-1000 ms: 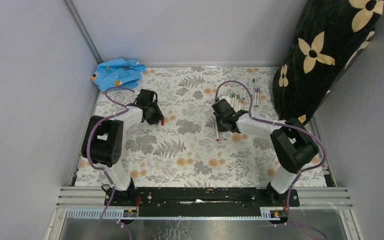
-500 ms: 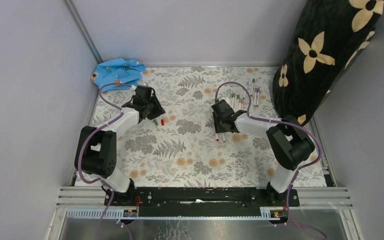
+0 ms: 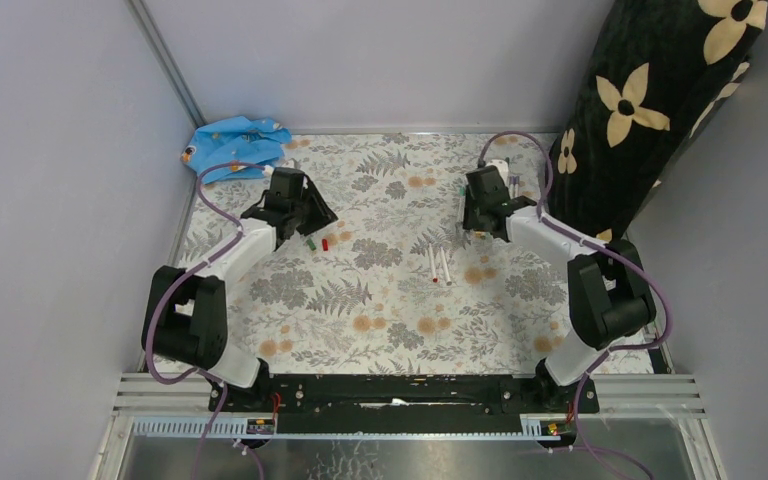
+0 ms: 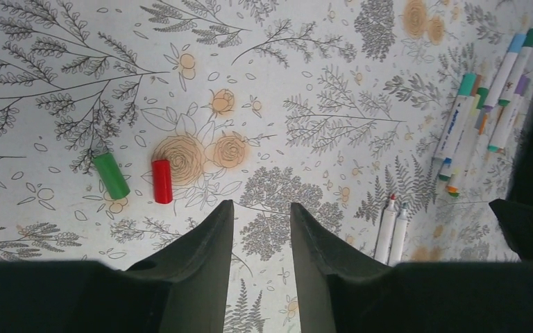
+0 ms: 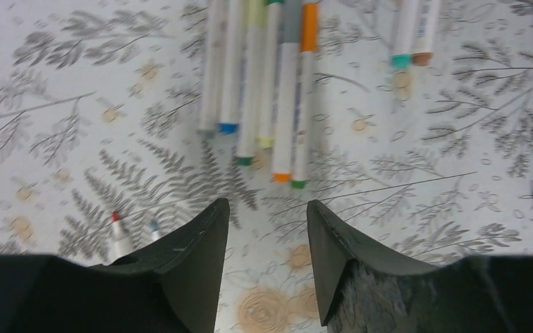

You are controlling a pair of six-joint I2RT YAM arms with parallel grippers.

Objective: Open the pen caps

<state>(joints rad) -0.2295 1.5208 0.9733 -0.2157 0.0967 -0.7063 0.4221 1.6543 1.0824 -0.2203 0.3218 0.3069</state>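
Note:
A green cap [image 4: 111, 175] and a red cap [image 4: 162, 181] lie side by side on the floral table, just ahead and left of my open, empty left gripper [image 4: 261, 208]; both caps show in the top view [image 3: 310, 242]. Two uncapped white pens [image 3: 439, 265] lie parallel at mid-table, also in the left wrist view [image 4: 393, 230]. My right gripper [image 5: 267, 205] is open and empty, hovering just short of a row of several capped pens [image 5: 271, 90]. In the top view it [image 3: 475, 215] stands at the back right, partly hiding those pens.
A blue cloth [image 3: 235, 145] lies in the back left corner. A black flowered cushion [image 3: 660, 110] stands at the back right, close behind the right arm. Grey walls close off the left, back and right. Two more capped pens [image 5: 413, 35] lie apart from the row.
The left gripper let go of the green cap beside the red one and drew back. The right gripper laid a second pen beside the first and moved back-right to the capped pens.

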